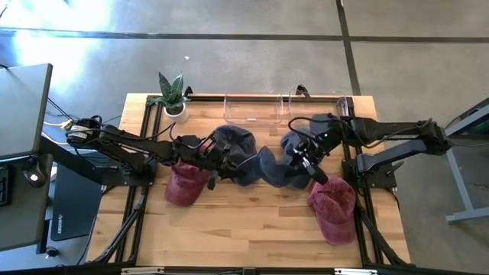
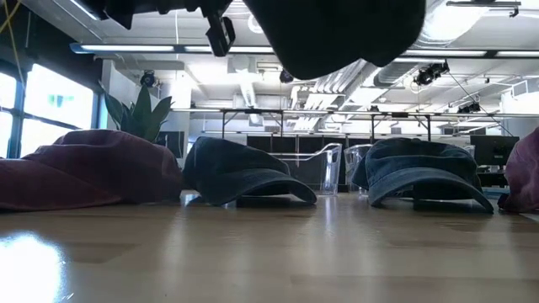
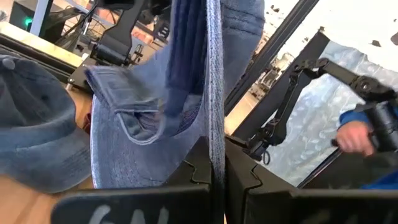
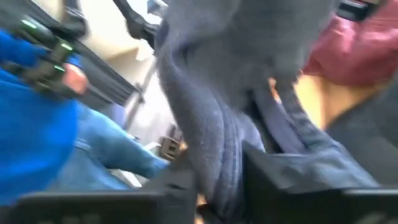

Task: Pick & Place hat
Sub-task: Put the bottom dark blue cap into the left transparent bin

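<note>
Low view shows lifted blue hat (image 2: 337, 34) hanging clear of table (image 1: 252, 221); high view hides gap. Count: three blue hats, two maroon hats (image 1: 335, 205). My left gripper (image 3: 216, 168) clamped on lifted hat's fabric, my right gripper (image 4: 221, 180) pinching its other side, mid-table.

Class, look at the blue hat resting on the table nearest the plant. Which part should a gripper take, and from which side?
Probably the brim of that blue hat, approached from the front edge of the table. It sits crown up, brim jutting forward: a thin edge, unlike the wide crown. The left gripper and right gripper both pinch a lifted hat.
</note>
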